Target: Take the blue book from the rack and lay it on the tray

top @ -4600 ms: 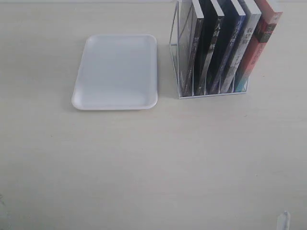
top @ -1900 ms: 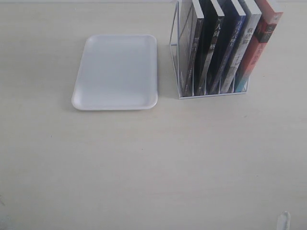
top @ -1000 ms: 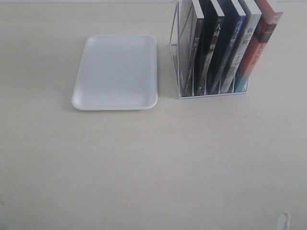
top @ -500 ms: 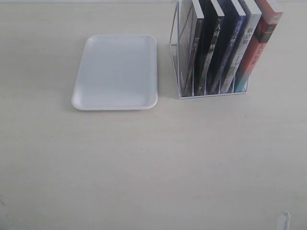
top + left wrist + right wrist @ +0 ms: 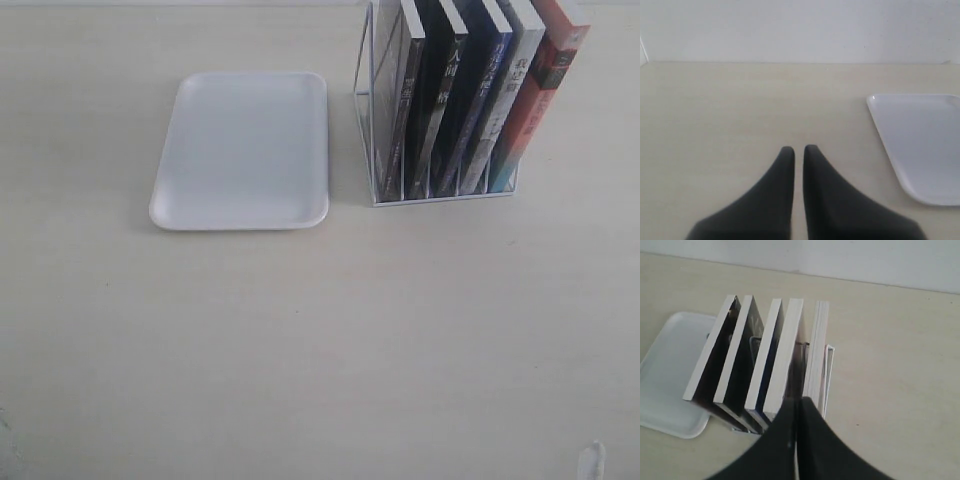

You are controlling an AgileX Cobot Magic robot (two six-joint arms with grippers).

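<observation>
The blue book (image 5: 476, 108) stands third from the tray side in the white wire rack (image 5: 440, 198), between black-spined books and a white-spined one. The white tray (image 5: 240, 150) lies flat to the rack's left with nothing on it. In the right wrist view my right gripper (image 5: 799, 401) is shut and hovers over the books' top edges, just right of the blue book (image 5: 764, 367), touching nothing. The left wrist view shows my left gripper (image 5: 799, 148) shut above bare table, the tray (image 5: 925, 145) off to one side. Neither gripper shows in the exterior view.
The other books in the rack (image 5: 829, 370) lean the same way as the blue one. A corner of the tray (image 5: 665, 385) sits beside the rack. A pale wall runs along the table's far edge. A small whitish object (image 5: 592, 460) pokes in at the exterior view's bottom right.
</observation>
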